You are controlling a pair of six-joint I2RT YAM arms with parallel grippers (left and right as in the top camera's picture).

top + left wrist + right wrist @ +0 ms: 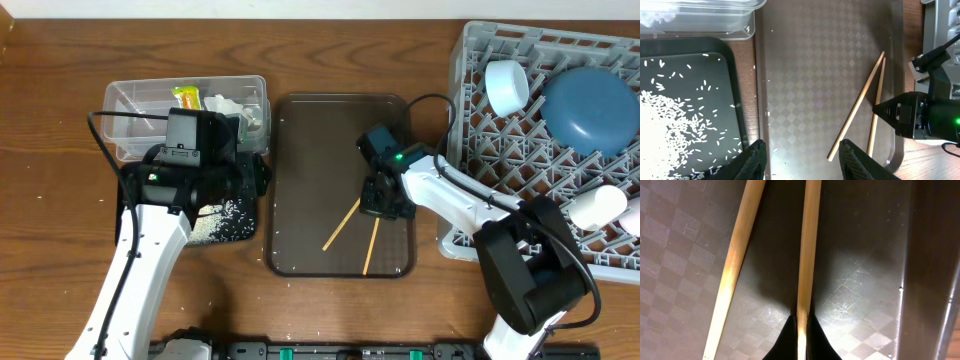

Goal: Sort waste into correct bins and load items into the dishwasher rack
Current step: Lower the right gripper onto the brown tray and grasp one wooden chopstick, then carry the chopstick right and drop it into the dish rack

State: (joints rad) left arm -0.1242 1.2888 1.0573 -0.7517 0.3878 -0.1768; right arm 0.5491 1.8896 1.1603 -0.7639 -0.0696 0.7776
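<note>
Two wooden chopsticks [341, 225] [371, 245] lie on the brown serving tray [300, 150]. My right gripper [385, 205] is down on the tray. In the right wrist view its jaws [801, 330] are shut on the right chopstick [807, 255], and the other chopstick [737, 255] lies free beside it. My left gripper [802, 160] is open and empty over the seam between the black tray [737, 90] of rice [665, 130] and the brown tray. The clear tub [130, 110] holds the snack wrapper [187, 97] and the tissue [235, 108]. The grey rack [470, 150] holds the blue bowl [592, 108].
A white cup [507, 87] lies in the rack's far left part and two more white pieces [597, 207] lie at its right edge. The rack stands directly right of the brown tray. Bare wooden table surrounds everything.
</note>
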